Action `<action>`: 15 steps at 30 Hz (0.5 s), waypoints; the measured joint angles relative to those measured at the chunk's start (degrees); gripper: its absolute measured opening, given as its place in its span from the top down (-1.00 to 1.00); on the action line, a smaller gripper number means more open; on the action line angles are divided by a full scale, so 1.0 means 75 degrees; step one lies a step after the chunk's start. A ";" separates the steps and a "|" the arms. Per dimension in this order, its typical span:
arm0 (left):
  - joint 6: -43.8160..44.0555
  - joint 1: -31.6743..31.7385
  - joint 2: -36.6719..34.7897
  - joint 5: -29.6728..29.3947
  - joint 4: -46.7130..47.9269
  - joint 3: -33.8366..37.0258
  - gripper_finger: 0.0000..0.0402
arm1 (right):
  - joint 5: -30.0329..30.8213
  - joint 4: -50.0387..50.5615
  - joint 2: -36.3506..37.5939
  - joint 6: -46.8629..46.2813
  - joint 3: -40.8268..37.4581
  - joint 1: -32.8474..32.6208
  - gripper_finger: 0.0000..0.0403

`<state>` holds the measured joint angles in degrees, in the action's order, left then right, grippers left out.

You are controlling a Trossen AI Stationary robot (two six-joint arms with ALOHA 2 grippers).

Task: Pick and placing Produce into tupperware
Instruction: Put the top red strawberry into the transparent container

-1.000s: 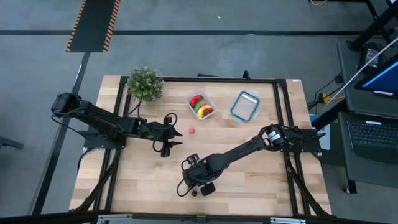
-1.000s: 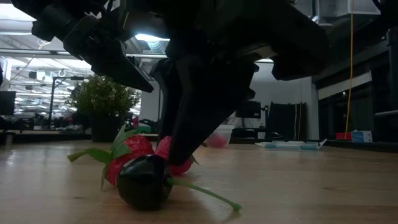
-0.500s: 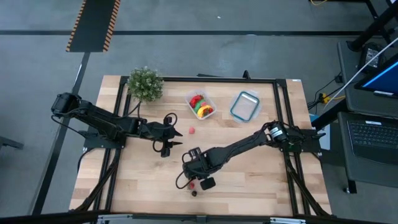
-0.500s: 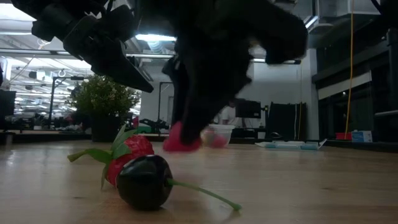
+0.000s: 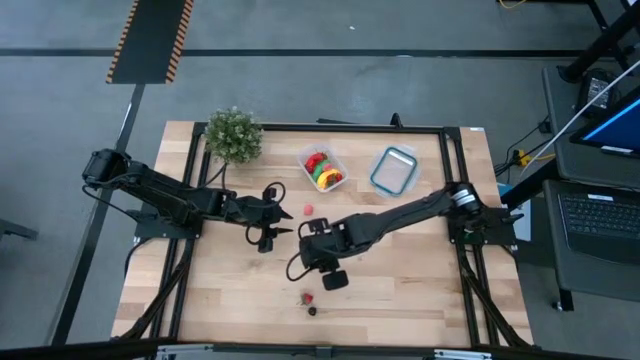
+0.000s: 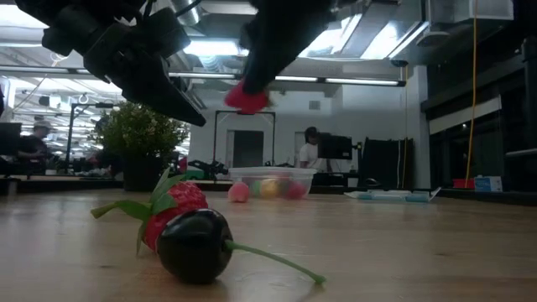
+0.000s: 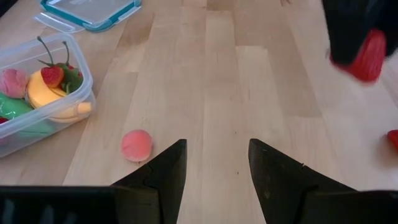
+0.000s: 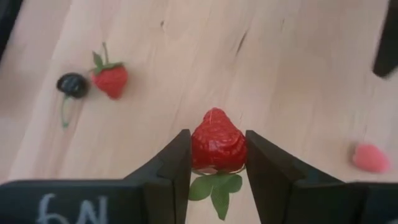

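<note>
Right gripper (image 8: 215, 163) raised clear of the wood table (image 5: 420, 290), arm stretched across from the right edge, fingers clamped on a red strawberry (image 8: 217, 148), green leaves hanging under it. Left gripper (image 7: 212, 163) waiting near table centre, jaws apart, nothing between them.

Right wrist view only: bumpy skin of the held berry; beyond it, lying on the boards, another strawberry (image 8: 111, 79) touching a glossy dark cherry (image 8: 73, 84) with thin stem. Left wrist view only: contents of the clear tupperware (image 7: 73, 93), ahead of the left gripper: yellow, green, pink and red pieces. Just outside it, a pink peach (image 7: 137, 145). Past that, a blue-rimmed lid (image 7: 91, 11).
</note>
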<state>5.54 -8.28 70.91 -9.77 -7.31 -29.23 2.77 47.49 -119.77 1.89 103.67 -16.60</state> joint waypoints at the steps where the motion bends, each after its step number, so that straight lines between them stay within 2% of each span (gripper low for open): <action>1: -0.0004 -0.0001 0.0000 -0.0001 0.0018 0.0000 0.18 | 0.0002 0.0130 0.0080 -0.0026 -0.0007 0.0003 0.37; 15: -0.0003 -0.0002 0.0000 -0.0001 0.0131 0.0000 0.18 | 0.0558 0.0927 0.1217 -0.0368 -0.0013 0.0015 0.37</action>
<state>5.52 -8.29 70.91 -9.78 -6.33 -29.23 6.95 54.44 -110.64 -0.87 103.57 -16.49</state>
